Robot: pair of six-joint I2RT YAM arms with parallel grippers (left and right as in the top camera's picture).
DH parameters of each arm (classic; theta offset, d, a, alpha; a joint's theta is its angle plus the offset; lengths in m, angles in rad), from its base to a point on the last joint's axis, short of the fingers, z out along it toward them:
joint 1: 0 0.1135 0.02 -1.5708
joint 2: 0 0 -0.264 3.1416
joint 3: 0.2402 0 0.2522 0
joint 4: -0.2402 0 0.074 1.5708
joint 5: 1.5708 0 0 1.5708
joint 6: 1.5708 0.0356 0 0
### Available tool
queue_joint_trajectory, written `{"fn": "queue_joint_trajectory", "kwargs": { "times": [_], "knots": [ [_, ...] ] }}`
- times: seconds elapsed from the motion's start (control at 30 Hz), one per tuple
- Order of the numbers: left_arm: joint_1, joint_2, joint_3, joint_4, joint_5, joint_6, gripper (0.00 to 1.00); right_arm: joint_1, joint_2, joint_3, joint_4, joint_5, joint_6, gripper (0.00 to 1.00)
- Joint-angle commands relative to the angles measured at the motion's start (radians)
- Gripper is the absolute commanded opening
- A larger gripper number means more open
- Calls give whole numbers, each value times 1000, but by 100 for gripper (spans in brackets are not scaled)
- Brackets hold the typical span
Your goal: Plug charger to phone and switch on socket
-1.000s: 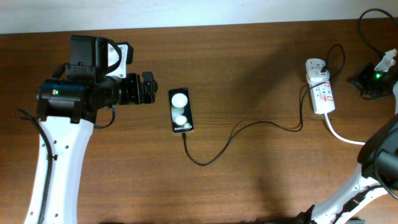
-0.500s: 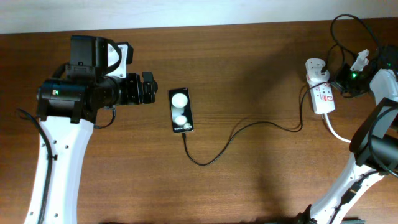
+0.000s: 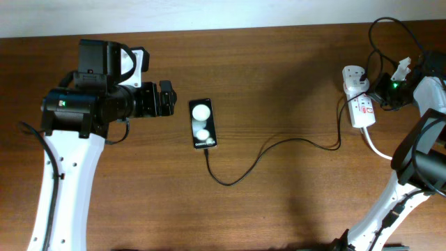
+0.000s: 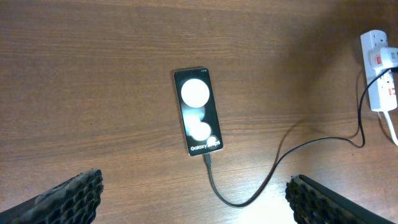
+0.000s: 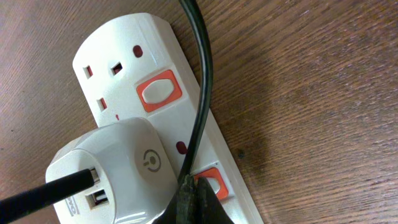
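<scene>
White elongated plastic power-strip socket (image 3: 362, 108) lies at far right of the overhead view, upper half, on the brown wooden counter (image 3: 293, 216). Right jaws, pressed together into one dark tip at bottom centre of the right wrist view, sit at the lower red switch (image 5: 212, 182). They are prob. shut so a narrow tip can push the rocker w/o catching the white cube adapter (image 5: 115, 171) seated just beside it. Whether they touch the switch, can't tell.

Thin black charger cable (image 3: 279, 143) runs slack from the adapter to the small flat black smartphone (image 3: 203, 124), left of centre. Its plug tip looks already in the phone's lower end, so I judge plugging done and the switch left to do.

Left jaws are spread wide and hold nothing, hovering just left of the phone, prob. kept clear.

Count: 1 phone w/ 2 white round patches, 1 charger cable, 1 strip, 1 adapter, 2 red switches seen, 1 thick white cord (image 3: 380, 148).
</scene>
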Motion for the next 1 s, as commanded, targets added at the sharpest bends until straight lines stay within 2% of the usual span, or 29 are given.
{"fn": "queue_joint_trajectory", "kwargs": {
  "times": [0.0, 0.23, 0.33, 0.4, 0.5, 0.73, 0.97],
  "knots": [
    [3, -10, -2, -1, 8, 2, 99, 51, 31, -3, -45, -15, 27, 4],
    [3, -10, -2, -1, 8, 2, 99, 60, 31, -3, -50, -8, 45, 4],
    [3, -10, -2, -1, 8, 2, 99, 44, 31, -3, -7, 60, 112, 4],
    [3, -10, -2, -1, 8, 2, 99, 19, 31, -3, 27, 33, 158, 4],
    [3, -10, -2, -1, 8, 2, 99, 5, 31, -3, 48, -31, 148, 4],
    [3, -10, -2, -1, 8, 2, 99, 42, 31, -3, -29, -30, 124, 4],
    [3, -10, -2, -1, 8, 2, 99, 81, 31, -4, -89, 56, 151, 4]
  ]
}}
